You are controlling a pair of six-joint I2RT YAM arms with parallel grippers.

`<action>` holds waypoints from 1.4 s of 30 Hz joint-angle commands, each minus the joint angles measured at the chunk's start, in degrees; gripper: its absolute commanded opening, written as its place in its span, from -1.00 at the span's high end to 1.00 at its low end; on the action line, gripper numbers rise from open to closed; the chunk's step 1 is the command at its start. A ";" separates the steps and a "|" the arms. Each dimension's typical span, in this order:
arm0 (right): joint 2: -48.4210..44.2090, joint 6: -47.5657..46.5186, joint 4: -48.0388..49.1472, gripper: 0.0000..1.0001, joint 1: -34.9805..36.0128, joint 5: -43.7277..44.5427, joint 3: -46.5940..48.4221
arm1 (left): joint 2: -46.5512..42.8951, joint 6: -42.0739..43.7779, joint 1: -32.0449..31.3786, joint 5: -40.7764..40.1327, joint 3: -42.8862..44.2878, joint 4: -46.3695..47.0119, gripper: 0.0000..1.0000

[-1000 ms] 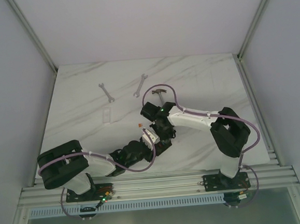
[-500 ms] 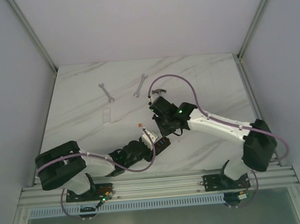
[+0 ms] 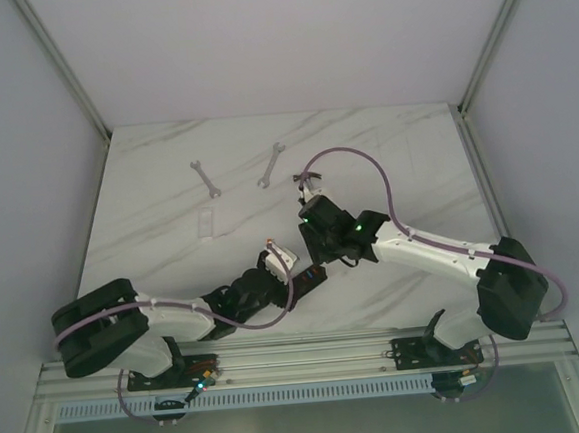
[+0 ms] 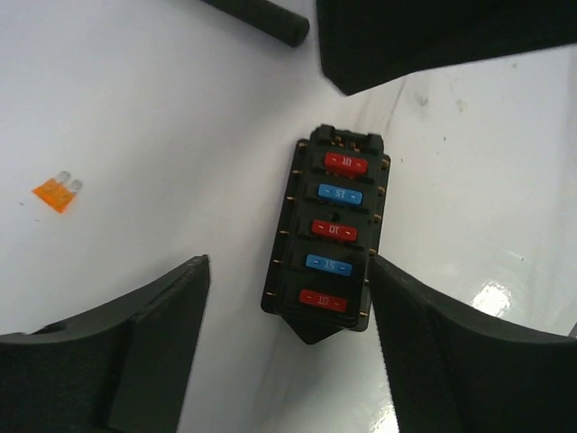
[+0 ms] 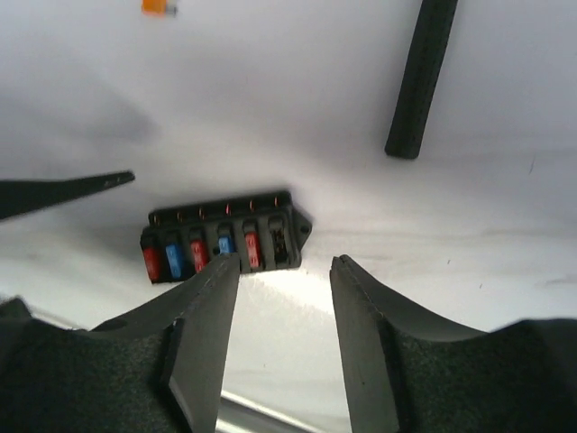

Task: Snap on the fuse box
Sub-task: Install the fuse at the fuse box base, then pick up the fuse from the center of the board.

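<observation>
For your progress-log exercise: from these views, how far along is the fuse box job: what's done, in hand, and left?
Done: five fuses sit in the fuse box; one end slot looks empty. In hand: nothing gripped; the open left gripper is just off the end of the box, the open right gripper hovers by it. Left: the orange fuse lies loose, apart from the box; snapping on not yet done.
</observation>
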 commanded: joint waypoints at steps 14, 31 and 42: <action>17.04 -13.28 22.68 -0.24 -2.07 2.50 7.48 | -21.77 -21.63 15.01 -7.21 -1.19 -22.21 -1.00; 33.04 -23.94 25.02 -0.10 -0.93 -14.91 20.03 | -31.92 -32.69 34.08 -0.29 -7.82 -30.51 -1.00; 35.64 -25.43 21.27 -0.03 -1.76 -19.26 20.90 | -32.99 -32.80 34.93 0.14 -7.86 -31.40 -1.00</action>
